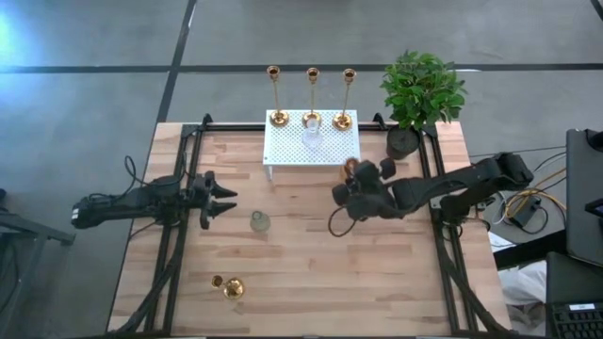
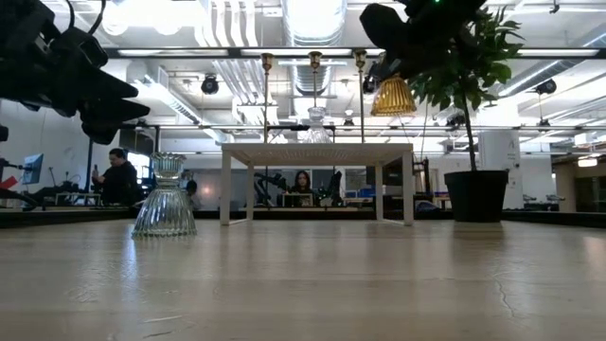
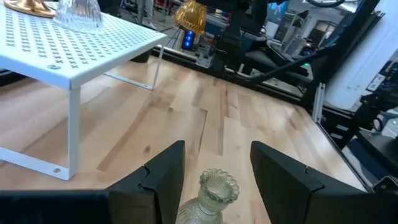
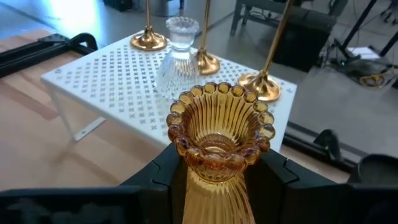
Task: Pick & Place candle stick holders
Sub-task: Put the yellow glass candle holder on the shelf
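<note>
Three tall gold candle stick holders [image 1: 311,94] stand by their round bases on the far edge of a white perforated shelf [image 1: 283,151], with a clear glass holder [image 1: 312,139] beside them. My right gripper [image 4: 217,171] is shut on an amber ribbed glass holder [image 2: 393,97], in the air by the shelf's near right corner. My left gripper [image 3: 217,146] is open, level at the table's left. A second clear glass holder [image 3: 211,196] stands upright on the table just ahead of it. A small gold holder [image 1: 229,286] stands upright near the front left. My right gripper pinches the amber holder's ribbed body [image 4: 214,186] just under its scalloped cup [image 4: 219,121], one finger [image 4: 163,177] on each side. The fingers come from the table's right, slanting slightly down. The holder is lifted clear of the table, roughly upright, flared end down.
A potted plant [image 1: 421,94] in a dark pot stands at the table's far right corner, beside the shelf. Black rails [image 1: 179,235] run along the table's left and right sides. Bare wood lies between the two arms and toward the near edge.
</note>
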Controlling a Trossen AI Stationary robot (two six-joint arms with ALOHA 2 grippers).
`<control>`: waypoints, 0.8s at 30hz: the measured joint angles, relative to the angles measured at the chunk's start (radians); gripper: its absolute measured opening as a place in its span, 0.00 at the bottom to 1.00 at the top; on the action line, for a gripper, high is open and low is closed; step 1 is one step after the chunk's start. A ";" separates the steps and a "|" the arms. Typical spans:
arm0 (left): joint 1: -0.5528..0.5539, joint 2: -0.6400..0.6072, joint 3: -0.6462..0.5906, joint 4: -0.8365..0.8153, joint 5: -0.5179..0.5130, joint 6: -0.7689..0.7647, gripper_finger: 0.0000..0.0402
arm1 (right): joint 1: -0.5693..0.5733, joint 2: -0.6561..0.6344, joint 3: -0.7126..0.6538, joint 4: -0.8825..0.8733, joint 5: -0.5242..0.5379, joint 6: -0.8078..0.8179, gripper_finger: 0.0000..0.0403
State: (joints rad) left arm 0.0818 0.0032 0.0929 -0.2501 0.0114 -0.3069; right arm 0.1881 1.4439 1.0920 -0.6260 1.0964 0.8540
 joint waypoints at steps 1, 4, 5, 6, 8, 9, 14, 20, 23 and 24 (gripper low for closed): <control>0.000 0.000 0.000 0.000 -0.004 0.000 0.47 | -0.007 -0.001 0.000 0.008 0.000 -0.018 0.29; 0.000 0.000 0.000 0.000 -0.004 0.000 0.47 | -0.029 -0.001 0.000 0.020 -0.006 -0.047 0.29; 0.000 0.000 0.000 -0.001 -0.004 0.000 0.47 | -0.036 -0.001 0.000 0.022 -0.008 -0.047 0.29; 0.000 0.000 0.000 -0.001 -0.004 0.000 0.47 | -0.045 -0.002 0.000 0.025 -0.014 -0.047 0.29; 0.000 0.000 0.000 -0.001 -0.004 0.000 0.47 | -0.059 -0.002 0.000 0.027 -0.035 -0.047 0.29; 0.000 0.000 0.000 -0.001 -0.004 0.000 0.47 | -0.068 -0.003 0.000 0.031 -0.047 -0.050 0.29; 0.000 0.000 0.000 -0.001 -0.004 -0.002 0.47 | -0.104 -0.013 0.000 0.065 -0.088 -0.105 0.29; 0.000 0.000 -0.001 -0.002 -0.005 -0.005 0.47 | -0.149 -0.033 0.000 0.119 -0.137 -0.207 0.29; 0.000 0.000 -0.001 -0.002 -0.005 -0.006 0.47 | -0.171 -0.042 0.000 0.131 -0.140 -0.235 0.29; 0.000 0.000 -0.001 -0.002 -0.005 -0.006 0.47 | -0.179 -0.043 0.000 0.137 -0.151 -0.241 0.29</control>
State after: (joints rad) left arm 0.0818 0.0032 0.0921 -0.2520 0.0063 -0.3130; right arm 0.0086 1.4007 1.0916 -0.4888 0.9454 0.6127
